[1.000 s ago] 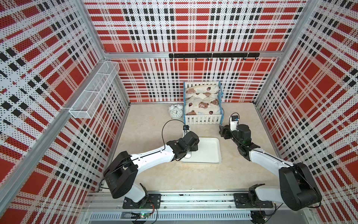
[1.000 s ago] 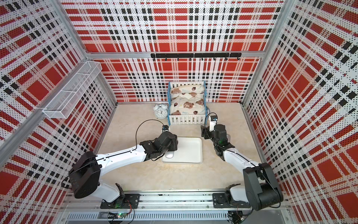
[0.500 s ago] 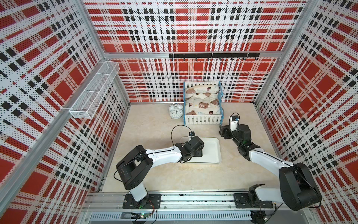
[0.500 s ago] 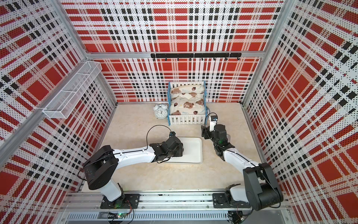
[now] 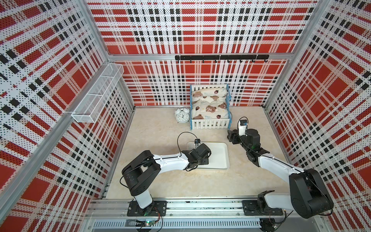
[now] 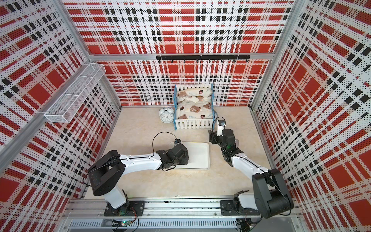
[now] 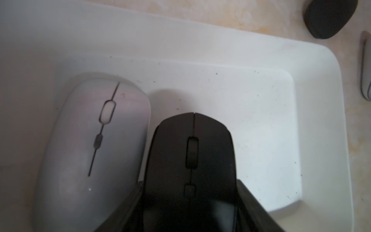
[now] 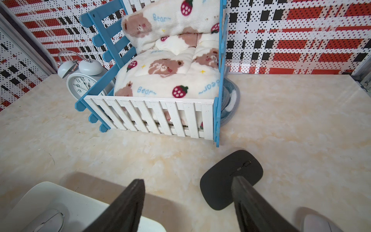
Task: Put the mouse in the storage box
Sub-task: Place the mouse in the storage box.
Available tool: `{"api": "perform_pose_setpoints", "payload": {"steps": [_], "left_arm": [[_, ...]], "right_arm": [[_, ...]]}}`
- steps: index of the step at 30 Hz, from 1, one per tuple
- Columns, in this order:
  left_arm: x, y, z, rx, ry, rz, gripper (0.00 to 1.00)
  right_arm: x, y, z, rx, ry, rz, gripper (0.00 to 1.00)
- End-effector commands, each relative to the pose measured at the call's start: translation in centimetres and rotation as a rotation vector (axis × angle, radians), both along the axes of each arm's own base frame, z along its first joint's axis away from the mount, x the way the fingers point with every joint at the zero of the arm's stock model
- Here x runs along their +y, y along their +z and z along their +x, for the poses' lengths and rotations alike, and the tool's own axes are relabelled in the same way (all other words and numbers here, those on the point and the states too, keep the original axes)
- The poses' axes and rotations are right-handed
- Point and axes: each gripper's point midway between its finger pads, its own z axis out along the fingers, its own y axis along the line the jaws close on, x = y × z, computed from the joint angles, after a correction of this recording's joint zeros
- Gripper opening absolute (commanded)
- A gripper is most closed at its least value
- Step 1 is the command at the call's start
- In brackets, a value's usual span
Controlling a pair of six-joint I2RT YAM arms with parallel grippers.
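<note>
Biggest thing first: on the table (image 5: pixel 160 180) the storage box (image 5: pixel 219 154) sits dead centre, with the toy bed (image 5: pixel 209 108) at its 12 o'clock. Our left gripper (image 7: pixel 189 192) is over the box's 9 o'clock half, jaws clamped on a mouse. Our right gripper (image 8: pixel 186 180) hovers out at the box's 2 o'clock, jaws apart with nothing in them.

Now the mice. The black mouse (image 7: pixel 190 144) in the left jaws sits low inside the rim, just beside a grey mouse (image 7: pixel 96 140) lying in the box. We can't tell if it's touching the floor yet. A flat black mouse (image 8: pixel 218 186) lies on the table near the right gripper.

We reckon this is the drop-off step. Next up is letting go and lifting straight up without bumping the grey neighbour.
</note>
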Motion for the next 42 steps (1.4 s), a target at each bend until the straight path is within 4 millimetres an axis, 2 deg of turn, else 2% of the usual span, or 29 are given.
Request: {"api": "perform_pose_setpoints", "payload": {"steps": [1, 26, 31, 36, 39, 42], "left_arm": [[1.3, -0.3, 0.1, -0.022, 0.036, 0.078, 0.54], [0.9, 1.3, 0.8, -0.072, 0.048, 0.116, 0.68], [1.1, 1.0, 0.7, -0.066, 0.05, 0.128, 0.7], [1.0, 0.6, 0.5, -0.056, 0.043, 0.137, 0.78], [0.8, 1.0, 0.7, -0.063, 0.042, 0.14, 0.81], [0.7, 2.2, 1.1, -0.082, 0.047, 0.134, 0.81]], "right_arm": [[0.2, -0.1, -0.4, -0.002, 0.008, -0.013, 0.76], [0.0, 0.0, -0.6, -0.007, 0.005, -0.027, 0.76], [-0.1, 0.2, -0.8, -0.013, 0.002, -0.029, 0.76], [-0.3, 0.2, -1.0, -0.016, -0.001, -0.039, 0.76], [-0.3, 0.2, -1.0, -0.016, 0.001, -0.042, 0.76], [-0.3, 0.2, -1.0, -0.018, -0.003, -0.043, 0.76]]}}
